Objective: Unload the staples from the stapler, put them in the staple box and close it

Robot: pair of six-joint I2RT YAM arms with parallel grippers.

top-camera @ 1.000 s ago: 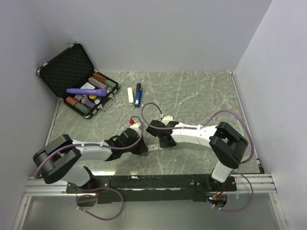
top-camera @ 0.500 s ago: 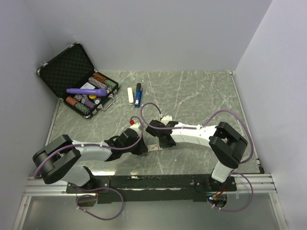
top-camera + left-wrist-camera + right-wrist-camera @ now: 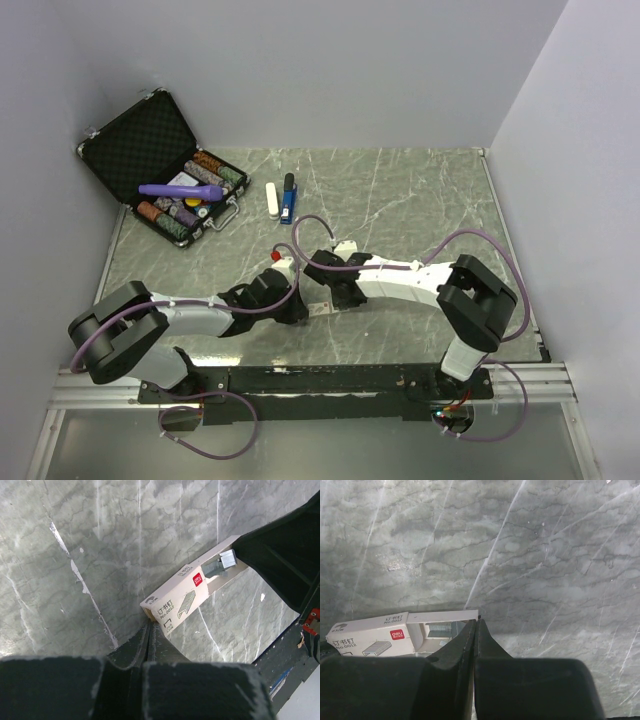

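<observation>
On the grey marbled worktop (image 3: 420, 190), the left fingers (image 3: 140, 647) and right fingers (image 3: 468, 642) are each pressed fully together, tips pinching the thin cardboard at opposite ends of a small beige cardboard staple box (image 3: 180, 602). The slim blue-and-black stapler (image 3: 288, 203) lies well apart, beside a white bar (image 3: 272, 200).

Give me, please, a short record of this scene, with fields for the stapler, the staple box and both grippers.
stapler: lies at the far side of the table, beside a white bar, away from both grippers
staple box: lies between the grippers, tray slid partly out, staples visible
left gripper: shut, tips at the box's closed end
right gripper: shut, tips at the pulled-out tray end
</observation>
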